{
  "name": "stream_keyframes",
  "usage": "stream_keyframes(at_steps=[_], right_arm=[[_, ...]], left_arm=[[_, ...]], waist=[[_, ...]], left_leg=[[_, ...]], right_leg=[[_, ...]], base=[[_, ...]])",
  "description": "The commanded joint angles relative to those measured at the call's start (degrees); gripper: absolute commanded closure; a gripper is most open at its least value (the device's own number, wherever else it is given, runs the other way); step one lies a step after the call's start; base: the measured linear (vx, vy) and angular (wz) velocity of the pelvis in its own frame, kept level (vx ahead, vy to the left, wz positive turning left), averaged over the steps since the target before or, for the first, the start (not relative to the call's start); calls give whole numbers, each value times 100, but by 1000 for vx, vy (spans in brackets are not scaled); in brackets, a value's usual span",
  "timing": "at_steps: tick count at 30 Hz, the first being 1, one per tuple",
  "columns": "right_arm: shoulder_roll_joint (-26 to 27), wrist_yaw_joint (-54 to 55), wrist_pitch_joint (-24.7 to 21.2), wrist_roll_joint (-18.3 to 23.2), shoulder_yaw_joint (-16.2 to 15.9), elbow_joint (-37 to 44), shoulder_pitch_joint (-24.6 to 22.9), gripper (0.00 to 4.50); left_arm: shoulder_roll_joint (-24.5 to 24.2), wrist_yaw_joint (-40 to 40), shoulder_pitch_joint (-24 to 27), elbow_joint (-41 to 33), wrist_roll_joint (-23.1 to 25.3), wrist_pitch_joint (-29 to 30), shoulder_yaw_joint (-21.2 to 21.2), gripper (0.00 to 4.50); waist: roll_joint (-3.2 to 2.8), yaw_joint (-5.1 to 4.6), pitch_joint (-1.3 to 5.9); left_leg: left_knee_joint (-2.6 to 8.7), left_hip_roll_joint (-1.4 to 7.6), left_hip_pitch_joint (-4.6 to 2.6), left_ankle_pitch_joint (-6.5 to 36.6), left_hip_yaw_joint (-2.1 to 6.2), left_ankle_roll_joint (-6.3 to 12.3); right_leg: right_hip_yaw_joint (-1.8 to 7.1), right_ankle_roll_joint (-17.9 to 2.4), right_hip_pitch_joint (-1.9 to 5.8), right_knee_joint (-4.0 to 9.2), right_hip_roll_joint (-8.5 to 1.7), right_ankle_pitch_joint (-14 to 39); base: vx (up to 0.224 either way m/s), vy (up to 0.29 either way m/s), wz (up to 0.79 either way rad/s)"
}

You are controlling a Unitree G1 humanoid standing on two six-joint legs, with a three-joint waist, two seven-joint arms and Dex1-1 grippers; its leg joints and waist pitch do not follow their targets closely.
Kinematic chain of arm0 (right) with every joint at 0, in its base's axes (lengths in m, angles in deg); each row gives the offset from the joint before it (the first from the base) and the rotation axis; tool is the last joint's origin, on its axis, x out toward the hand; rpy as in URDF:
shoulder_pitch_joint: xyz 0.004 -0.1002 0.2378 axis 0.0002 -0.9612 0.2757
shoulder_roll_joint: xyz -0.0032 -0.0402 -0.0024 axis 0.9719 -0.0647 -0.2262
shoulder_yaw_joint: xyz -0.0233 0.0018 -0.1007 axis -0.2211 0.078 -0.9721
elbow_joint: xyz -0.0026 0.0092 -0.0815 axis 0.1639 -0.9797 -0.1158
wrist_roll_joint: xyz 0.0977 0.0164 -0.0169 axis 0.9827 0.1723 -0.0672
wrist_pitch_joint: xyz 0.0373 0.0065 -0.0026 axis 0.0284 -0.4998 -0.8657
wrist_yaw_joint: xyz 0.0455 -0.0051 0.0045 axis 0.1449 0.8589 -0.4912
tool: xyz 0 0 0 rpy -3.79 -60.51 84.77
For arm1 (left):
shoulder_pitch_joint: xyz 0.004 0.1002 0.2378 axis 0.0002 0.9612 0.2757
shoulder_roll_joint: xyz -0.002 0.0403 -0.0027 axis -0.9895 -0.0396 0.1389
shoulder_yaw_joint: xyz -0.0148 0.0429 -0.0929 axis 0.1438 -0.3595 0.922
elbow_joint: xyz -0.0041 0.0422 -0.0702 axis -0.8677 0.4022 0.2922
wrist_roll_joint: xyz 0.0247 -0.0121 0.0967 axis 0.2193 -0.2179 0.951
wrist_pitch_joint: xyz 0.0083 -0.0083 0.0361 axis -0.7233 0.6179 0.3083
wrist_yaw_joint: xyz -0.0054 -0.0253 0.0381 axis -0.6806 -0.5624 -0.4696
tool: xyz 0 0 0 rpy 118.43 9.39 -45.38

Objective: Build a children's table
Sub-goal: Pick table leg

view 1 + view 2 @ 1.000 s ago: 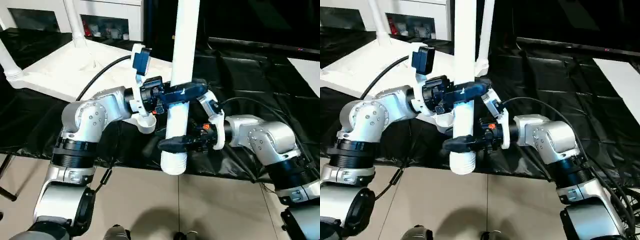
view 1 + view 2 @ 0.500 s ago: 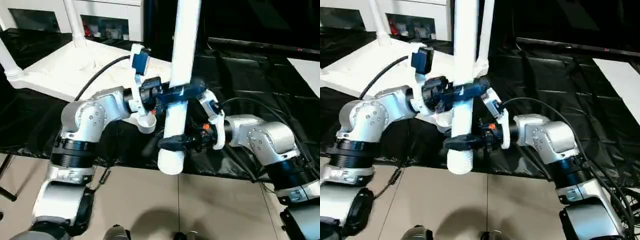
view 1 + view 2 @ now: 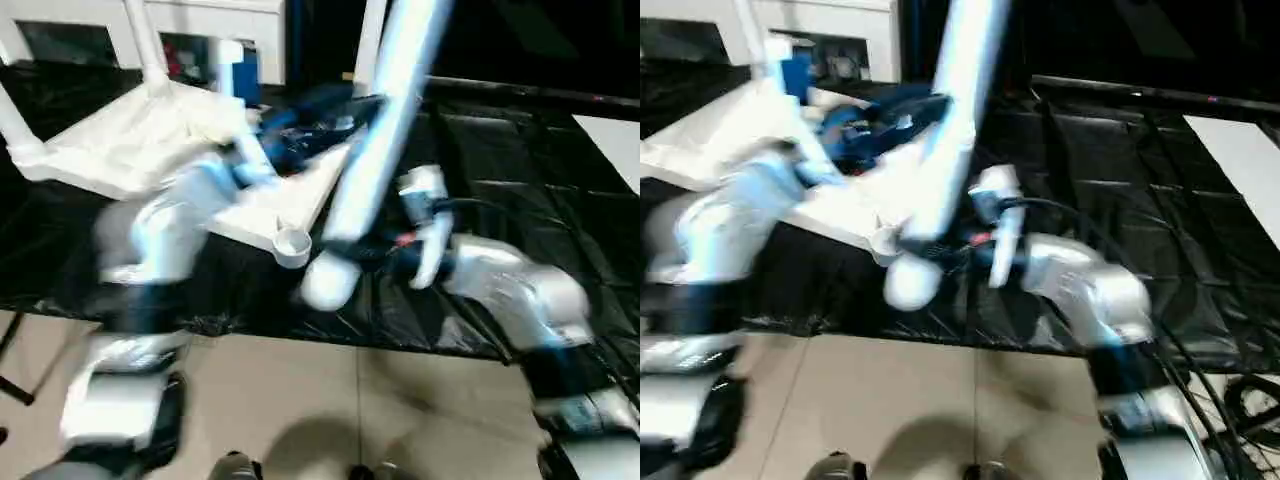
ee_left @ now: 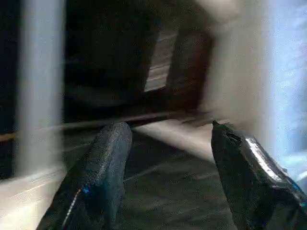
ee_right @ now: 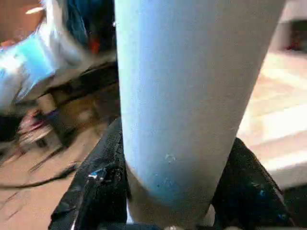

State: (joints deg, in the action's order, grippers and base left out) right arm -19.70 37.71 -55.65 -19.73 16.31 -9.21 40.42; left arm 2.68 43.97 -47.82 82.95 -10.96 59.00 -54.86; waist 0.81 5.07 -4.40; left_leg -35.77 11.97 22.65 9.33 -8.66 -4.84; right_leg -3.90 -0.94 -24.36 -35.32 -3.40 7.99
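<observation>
Leg (image 3: 375, 150) tilted, clamped in right gripper (image 5: 168, 191).
Left wrist view: left gripper (image 4: 168, 163) released, empty; tabletop (image 3: 130, 150) behind.

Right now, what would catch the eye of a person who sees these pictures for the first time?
First the long white leg, tilted across the middle, its lower part clamped in the right gripper. Behind it the white table top lies upside down on black sheeting, two legs already standing up from its far corners.
</observation>
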Motion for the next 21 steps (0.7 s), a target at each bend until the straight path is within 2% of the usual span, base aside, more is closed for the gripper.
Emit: stream_keyframes(at_steps=[1, 2, 3, 4, 5, 6, 7, 8, 9, 10, 11, 12, 13, 15, 16, 17, 18, 19, 20, 21], right_arm=[[14, 438, 74, -185, 187, 302, -135, 262], [13, 555, 104, -287, 186, 346, -196, 262], [19, 999, 258, -702, 143, 385, -344, 262], [22, 1383, 384, -1061, 103, 371, -440, 262], [22, 1383, 384, -1061, 103, 371, -440, 262], [21, 2105, 487, -1642, 43, 266, -561, 262], [21, 2105, 487, -1642, 43, 266, -561, 262], [56, 2501, 630, -1922, 47, 186, -642, 262], [46, 3050, 962, -2405, 6, 105, -848, 262], [91, 3178, 979, -2411, 67, 82, -917, 262], [116, 3247, 989, -2414, 100, 70, -954, 262], [297, 3503, 1074, -2378, 286, 114, -1263, 262], [438, 3685, 1130, -2379, 389, 193, -1485, 262], [554, 3800, 1187, -2395, 428, 273, -1646, 262], [580, 3816, 1199, -2389, 434, 283, -1672, 262], [790, 3911, 1262, -2345, 462, 379, -1772, 262], [805, 3916, 1260, -2341, 462, 387, -1778, 262], [874, 3972, 1263, -2344, 454, 424, -1801, 262], [908, 4048, 1260, -2373, 441, 435, -1805, 262], [935, 4142, 1248, -2418, 432, 438, -1799, 262]], left_arm=[[-140, 320, 271, -258, 587, -204, -130, 147], [-181, 432, 382, -297, 711, -213, -151, 147], [-195, 849, 689, -356, 984, -291, -97, 147], [-163, 1179, 926, -400, 1168, -369, -6, 147], [-163, 1179, 926, -400, 1168, -369, -6, 147], [-159, 1521, 1286, -385, 1482, -625, 85, 147], [-159, 1521, 1286, -385, 1482, -625, 85, 147], [-151, 1705, 1502, -369, 1661, -784, 135, 147], [-228, 1884, 1889, -326, 1982, -1047, 104, 147], [-208, 1962, 1981, -321, 2038, -1109, 120, 147], [-198, 2004, 2032, -319, 2068, -1143, 129, 147], [-67, 2203, 2252, -334, 2132, -1290, 223, 147], [71, 2394, 2394, -359, 2114, -1382, 321, 147], [149, 2574, 2498, -398, 2133, -1417, 355, 147], [149, 2612, 2518, -407, 2157, -1415, 345, 147], [160, 2696, 2612, -492, 2241, -1478, 289, 147], [163, 2703, 2618, -499, 2243, -1479, 289, 147], [181, 2741, 2644, -527, 2254, -1498, 282, 147], [188, 2766, 2652, -533, 2262, -1522, 276, 147], [190, 2787, 2650, -532, 2272, -1554, 269, 147]], waist=[[-92, -22, 492], [-147, -24, 479], [-121, -56, 444], [-168, -69, 452], [-139, -87, 457], [-146, -86, 464], [-145, -113, 448], [-156, -109, 453], [-125, -138, 446], [-139, -169, 427], [-102, -188, 438], [-108, -229, 427], [-168, -241, 413], [-154, -252, 410], [-136, -244, 416], [-159, -228, 413], [-117, -230, 410], [-95, -212, 392], [-56, -222, 351], [-46, -234, 346]], left_leg=[[456, 57, -133, 1412, -17, -181], [462, 52, -148, 1531, -12, -212], [467, 28, -190, 1812, -27, -224], [467, 32, -212, 1946, -1, -298], [463, 14, -200, 1929, -7, -299], [448, 1, -215, 1938, 7, -259], [459, -20, -181, 1953, 2, -262], [451, -31, -202, 2008, -1, -255], [425, -41, -240, 2145, -5, -236], [434, -50, -233, 2252, 11, -242], [419, -57, -247, 2283, 6, -214], [397, -72, -282, 2439, 15, -162], [417, -49, -283, 2563, 21, 4], [412, -53, -260, 2605, 21, 134], [399, -63, -201, 2462, 28, 253], [367, -66, -179, 2319, 18, 359], [317, -87, -155, 2196, -11, 436], [207, -61, -109, 1960, 39, 496], [47, -58, -160, 1896, 72, 501], [-2, -52, -185, 1886, 101, 484]], right_leg=[[190, -600, 348, 469, -327, 2153], [186, -569, 334, 475, -325, 2306], [163, -463, 302, 561, -315, 2759], [152, -392, 294, 584, -327, 2980], [143, -349, 305, 601, -323, 3038], [130, -257, 272, 643, -322, 3245], [109, -219, 292, 655, -304, 3311], [98, -170, 278, 680, -303, 3419], [73, -86, 224, 736, -299, 3596], [41, -9, 220, 764, -294, 3731], [33, 38, 208, 787, -292, 3784], [-8, 77, 186, 829, -280, 3897], [-31, 25, 228, 884, -393, 3995], [-74, -35, 305, 909, -493, 4138], [-64, -52, 393, 920, -630, 4305], [-58, 2, 438, 949, -774, 4471], [-22, 70, 452, 992, -869, 4602], [21, 199, 509, 1062, -1121, 4986], [19, 353, 450, 1195, -1304, 5484], [5, 371, 460, 1231, -1369, 5596]], base=[[0, 0, 0], [0, 0, 0], [0, 0, 0], [0, 0, 0], [0, 0, 0], [0, 0, 0], [0, 0, 0], [0, 0, 0], [0, 0, 0], [0, 0, 0], [0, 0, 0], [0, 0, 0], [0, 0, 0], [0, 0, 0], [-18, 57, -14], [-18, 57, -14], [-25, 75, -19], [-32, 113, -23], [-32, 113, -23], [-35, 156, -25]])
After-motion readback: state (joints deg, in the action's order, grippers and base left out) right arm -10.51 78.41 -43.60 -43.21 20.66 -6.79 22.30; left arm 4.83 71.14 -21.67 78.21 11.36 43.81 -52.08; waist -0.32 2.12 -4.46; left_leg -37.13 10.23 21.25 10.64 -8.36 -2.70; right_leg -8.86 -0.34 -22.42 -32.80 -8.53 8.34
